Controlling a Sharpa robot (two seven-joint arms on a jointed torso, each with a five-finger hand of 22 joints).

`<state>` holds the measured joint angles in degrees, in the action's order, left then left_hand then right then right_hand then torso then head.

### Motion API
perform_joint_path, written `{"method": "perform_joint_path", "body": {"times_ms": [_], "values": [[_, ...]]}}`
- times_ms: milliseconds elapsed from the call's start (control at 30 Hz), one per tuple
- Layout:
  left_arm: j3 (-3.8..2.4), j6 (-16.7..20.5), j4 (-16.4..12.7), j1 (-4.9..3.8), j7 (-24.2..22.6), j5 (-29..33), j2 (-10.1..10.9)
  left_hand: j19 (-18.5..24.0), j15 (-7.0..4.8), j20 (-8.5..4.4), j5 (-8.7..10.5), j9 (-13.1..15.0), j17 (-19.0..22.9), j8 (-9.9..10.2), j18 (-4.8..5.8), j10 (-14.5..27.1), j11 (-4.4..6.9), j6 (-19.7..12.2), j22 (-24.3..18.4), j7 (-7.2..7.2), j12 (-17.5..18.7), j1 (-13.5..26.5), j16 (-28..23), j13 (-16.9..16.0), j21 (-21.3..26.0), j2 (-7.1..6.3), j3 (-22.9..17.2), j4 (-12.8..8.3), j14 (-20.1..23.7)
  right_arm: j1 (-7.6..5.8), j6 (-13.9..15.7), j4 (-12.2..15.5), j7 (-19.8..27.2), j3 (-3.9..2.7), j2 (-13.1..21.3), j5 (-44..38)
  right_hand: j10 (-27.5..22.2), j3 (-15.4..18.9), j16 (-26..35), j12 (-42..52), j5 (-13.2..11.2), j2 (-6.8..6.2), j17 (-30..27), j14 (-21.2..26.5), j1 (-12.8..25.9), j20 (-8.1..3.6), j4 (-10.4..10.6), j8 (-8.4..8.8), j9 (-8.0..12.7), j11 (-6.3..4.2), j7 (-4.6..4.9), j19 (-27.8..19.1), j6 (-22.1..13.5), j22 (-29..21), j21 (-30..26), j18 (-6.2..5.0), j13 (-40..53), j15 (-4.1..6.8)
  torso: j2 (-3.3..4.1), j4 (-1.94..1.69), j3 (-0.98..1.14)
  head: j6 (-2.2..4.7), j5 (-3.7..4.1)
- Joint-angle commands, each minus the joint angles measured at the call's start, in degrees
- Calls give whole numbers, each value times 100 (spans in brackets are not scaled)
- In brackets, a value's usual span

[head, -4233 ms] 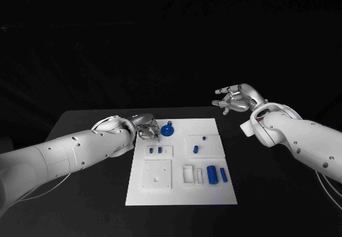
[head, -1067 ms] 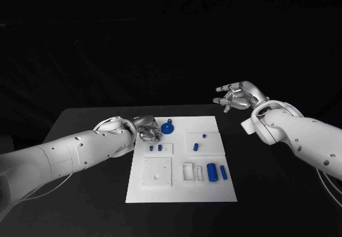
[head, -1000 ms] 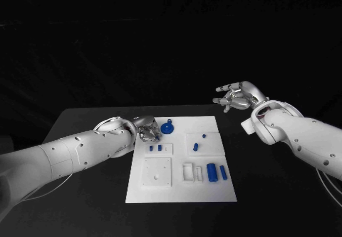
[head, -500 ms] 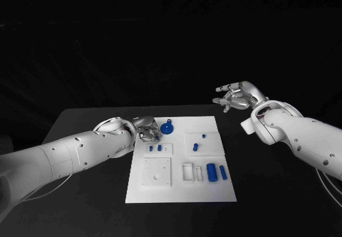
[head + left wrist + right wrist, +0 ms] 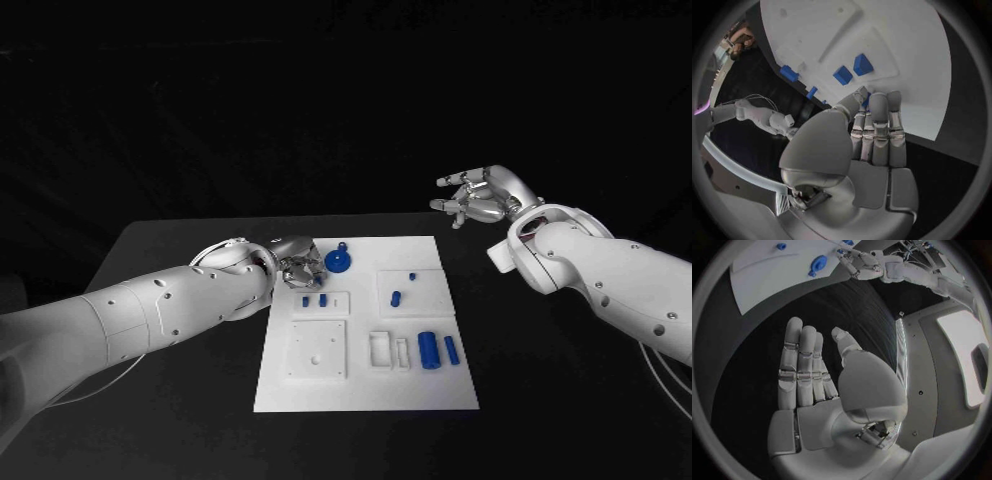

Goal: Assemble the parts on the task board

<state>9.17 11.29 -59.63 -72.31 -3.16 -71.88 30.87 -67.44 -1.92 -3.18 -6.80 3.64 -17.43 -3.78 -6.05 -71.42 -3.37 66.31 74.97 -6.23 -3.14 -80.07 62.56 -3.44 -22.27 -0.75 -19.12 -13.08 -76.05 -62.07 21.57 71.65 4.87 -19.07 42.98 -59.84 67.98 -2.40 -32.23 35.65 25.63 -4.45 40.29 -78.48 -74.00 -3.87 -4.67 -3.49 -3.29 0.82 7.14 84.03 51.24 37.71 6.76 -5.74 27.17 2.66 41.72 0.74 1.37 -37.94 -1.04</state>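
Observation:
The white task board (image 5: 368, 385) lies in the middle of the black table. My left hand (image 5: 296, 266) hovers over the board's far left corner, fingers bent and close together. A small blue part (image 5: 866, 101) shows as a sliver pinched between its thumb tip and fingertips (image 5: 877, 100). Just beyond the fingertips sit two small blue pieces (image 5: 315, 300), also (image 5: 852, 70). A round blue part with a tab (image 5: 339, 262) lies to the hand's right. My right hand (image 5: 483, 197) is raised off to the right of the board, with its fingers close together and loosely bent, and nothing in it.
A raised white square plate (image 5: 319, 350) takes up the board's near left. Two blue cylinders (image 5: 437, 348) lie beside a white slotted block (image 5: 387, 351). Two more small blue pieces (image 5: 400, 292) sit on a raised plate at the centre right.
My left hand has stayed at the board's far left corner with only a slight shift. The right hand has not moved.

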Motion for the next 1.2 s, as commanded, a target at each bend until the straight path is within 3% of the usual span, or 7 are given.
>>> {"method": "perform_joint_path", "body": {"times_ms": [33,333,767,1200], "values": [[33,-158,0,43,-24,-52,-20,32,8,25,28,1,7,23,-51,33,-29,-36,100,-5,-17,-34,-23,10,-8,9,37,2,-20,2,-55,-1,65,-3,-2,-4,-16,23,15,-32,34,15,-7,41,-25,22,-15,15,-7,-7,10,127,34,-7,13,37,-7,-7,-2,5,-4,6,8],[35,-95,3,43,-35,22,-9,1,52,64,47,-5,-6,29,-58,254,-94,-210,92,-37,-16,38,-21,12,72,-81,22,30,1,2,-62,-4,72,-3,-3,-3,-16,34,23,-29,41,20,-7,34,-18,21,-11,16,-7,-7,11,127,28,-54,35,39,-16,-7,-1,-2,-2,0,16],[34,11,18,43,-31,254,46,-57,165,176,24,-9,5,28,-142,847,-259,-603,71,37,-17,85,-10,13,249,-288,-18,75,55,3,-57,-58,88,-3,5,16,-13,39,24,-27,41,18,-7,35,-12,21,-8,15,-7,-7,10,127,32,-56,36,39,-16,-7,-1,4,-4,4,16],[31,111,93,44,-42,343,71,-127,181,202,0,-10,37,26,-174,932,-284,-725,94,46,-15,-4,-17,13,391,-303,67,111,58,3,-62,-95,84,-3,8,39,-14,47,21,-23,49,22,-5,31,-20,19,-8,16,-7,-8,10,132,27,-65,43,39,-13,-4,3,2,-1,24,13]]}}
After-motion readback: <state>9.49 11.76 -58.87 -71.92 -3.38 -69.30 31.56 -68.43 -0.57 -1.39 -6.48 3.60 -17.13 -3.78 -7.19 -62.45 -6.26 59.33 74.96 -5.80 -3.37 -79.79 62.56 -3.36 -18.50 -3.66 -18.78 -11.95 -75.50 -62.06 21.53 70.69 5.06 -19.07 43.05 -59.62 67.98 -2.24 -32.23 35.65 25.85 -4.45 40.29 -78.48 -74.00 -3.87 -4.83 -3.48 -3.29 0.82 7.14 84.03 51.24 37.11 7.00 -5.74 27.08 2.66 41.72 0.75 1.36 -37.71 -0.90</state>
